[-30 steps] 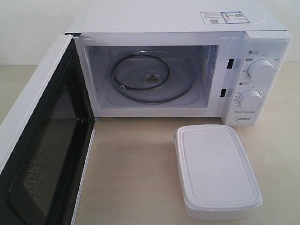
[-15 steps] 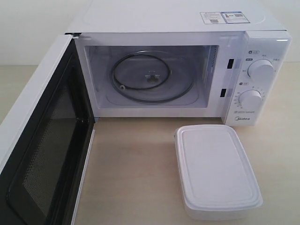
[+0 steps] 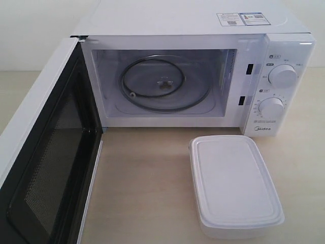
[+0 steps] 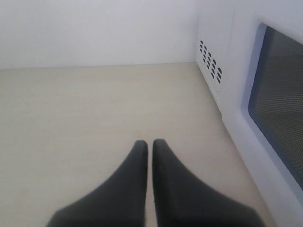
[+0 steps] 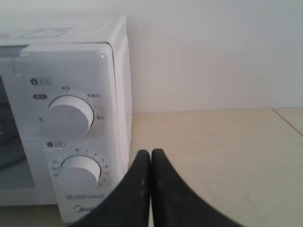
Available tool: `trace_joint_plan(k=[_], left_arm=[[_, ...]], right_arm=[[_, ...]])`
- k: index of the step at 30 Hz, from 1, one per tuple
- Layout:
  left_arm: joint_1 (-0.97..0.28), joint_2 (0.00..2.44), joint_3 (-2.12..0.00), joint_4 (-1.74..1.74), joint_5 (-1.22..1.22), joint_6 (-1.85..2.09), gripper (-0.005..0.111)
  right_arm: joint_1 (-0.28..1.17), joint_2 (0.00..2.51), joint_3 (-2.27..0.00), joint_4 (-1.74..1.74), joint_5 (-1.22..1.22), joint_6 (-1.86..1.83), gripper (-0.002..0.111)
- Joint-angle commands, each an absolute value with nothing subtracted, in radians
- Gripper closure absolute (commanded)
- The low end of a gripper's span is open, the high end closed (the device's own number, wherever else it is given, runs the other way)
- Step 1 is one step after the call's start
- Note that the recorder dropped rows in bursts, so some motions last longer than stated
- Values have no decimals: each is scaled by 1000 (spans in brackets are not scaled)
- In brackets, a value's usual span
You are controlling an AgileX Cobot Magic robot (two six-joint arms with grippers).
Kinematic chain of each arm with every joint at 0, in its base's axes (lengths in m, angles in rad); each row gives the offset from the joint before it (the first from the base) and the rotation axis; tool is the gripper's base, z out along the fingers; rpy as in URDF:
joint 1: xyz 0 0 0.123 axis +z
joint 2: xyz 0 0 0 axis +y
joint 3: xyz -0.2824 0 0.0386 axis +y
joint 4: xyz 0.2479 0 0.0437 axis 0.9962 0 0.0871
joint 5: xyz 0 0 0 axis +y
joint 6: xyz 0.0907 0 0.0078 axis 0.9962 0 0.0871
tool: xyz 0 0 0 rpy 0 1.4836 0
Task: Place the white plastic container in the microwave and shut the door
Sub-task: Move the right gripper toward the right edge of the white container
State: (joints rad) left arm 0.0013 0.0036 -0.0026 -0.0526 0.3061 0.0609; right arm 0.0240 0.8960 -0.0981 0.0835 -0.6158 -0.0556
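The white plastic container [image 3: 234, 185] lies lidded on the table in front of the microwave [image 3: 193, 76], below its dial panel. The door [image 3: 43, 162] is swung wide open to the left, and the glass turntable [image 3: 165, 84] shows inside. No gripper appears in the exterior view. In the left wrist view my left gripper [image 4: 149, 144] is shut and empty over bare table, beside the door's [image 4: 277, 99] outer face with its dark window. In the right wrist view my right gripper [image 5: 150, 153] is shut and empty, just beside the microwave's [image 5: 71, 137] dial panel.
A light wooden table [image 3: 142, 188] carries everything. A white wall [image 4: 94, 33] stands behind it. The open door takes up the left front of the table. Two round dials [image 3: 282, 76] sit on the microwave's right panel.
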Motion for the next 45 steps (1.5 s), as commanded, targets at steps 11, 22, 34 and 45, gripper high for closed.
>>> trace_joint_plan(k=[11,22,34,45], left_arm=[[6,0,0,-53,306,62,102],[6,0,0,-53,306,62,102],[6,0,0,-53,306,62,102],[6,0,0,-53,306,62,102]], right_arm=[[20,1381,-105,-71,-987,-48,108],[20,1645,-105,-299,-1099,41,108],[20,1735,-105,-433,-1036,81,108],[20,1735,-105,-606,-954,161,108]])
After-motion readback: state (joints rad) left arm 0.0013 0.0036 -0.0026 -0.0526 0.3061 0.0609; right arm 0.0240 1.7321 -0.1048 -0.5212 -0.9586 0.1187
